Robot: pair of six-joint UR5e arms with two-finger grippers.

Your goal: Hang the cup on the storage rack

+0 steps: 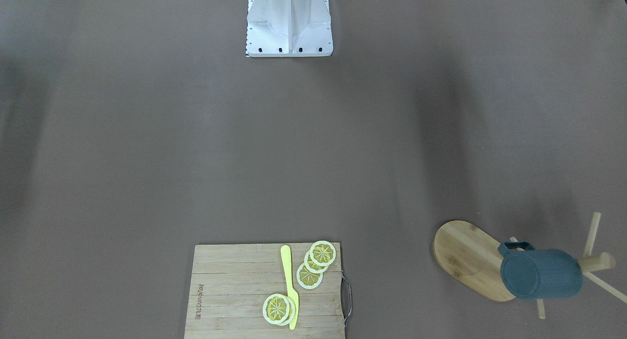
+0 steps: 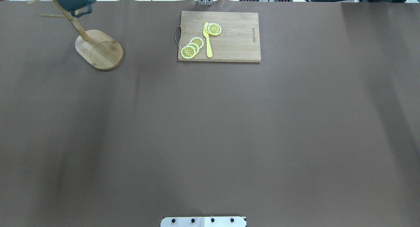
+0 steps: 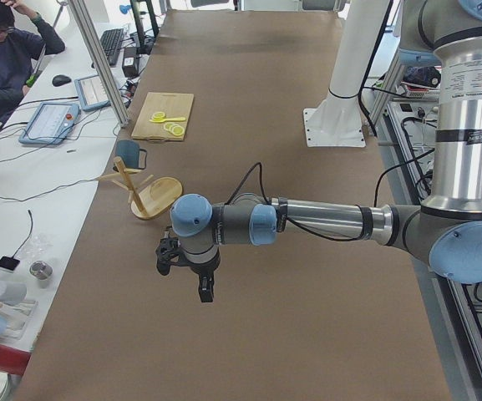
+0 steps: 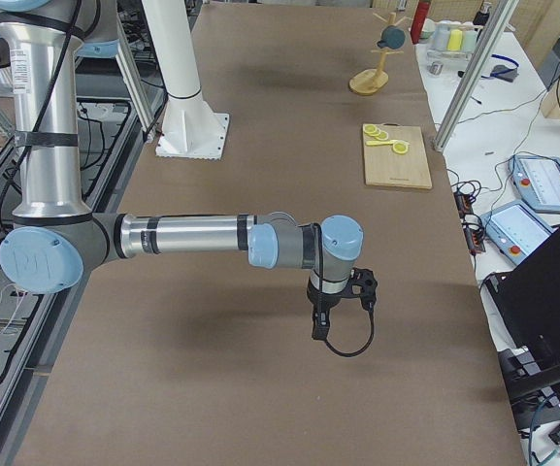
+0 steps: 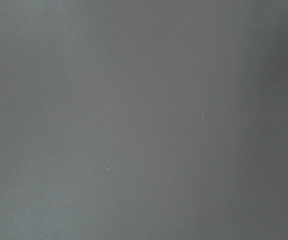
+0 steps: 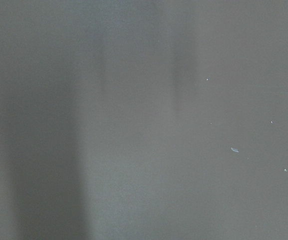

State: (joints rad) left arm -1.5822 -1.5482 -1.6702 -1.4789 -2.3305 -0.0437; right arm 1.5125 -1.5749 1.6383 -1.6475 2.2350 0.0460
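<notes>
While the cup (image 1: 541, 274) is hung by its handle on a peg of the storage rack (image 1: 465, 253), both arms are held over bare table (image 1: 313, 157).
Rack is placed at the far left corner, close to the table's far edge; cup is tilted sideways. A bamboo cutting board (image 1: 235, 290) with lemon slices (image 1: 322, 253) and a yellow knife (image 1: 290, 285) is seen mid far edge, well apart from the rack. Wide open surface is left between board, rack and the robot mount (image 1: 289, 25). Left gripper (image 3: 205, 291) and right gripper (image 4: 318, 330) are caught only in the side views, well apart from rack; whether their jaws are apart or together cannot be told. Only tabletop is shown by both wrist cameras.
</notes>
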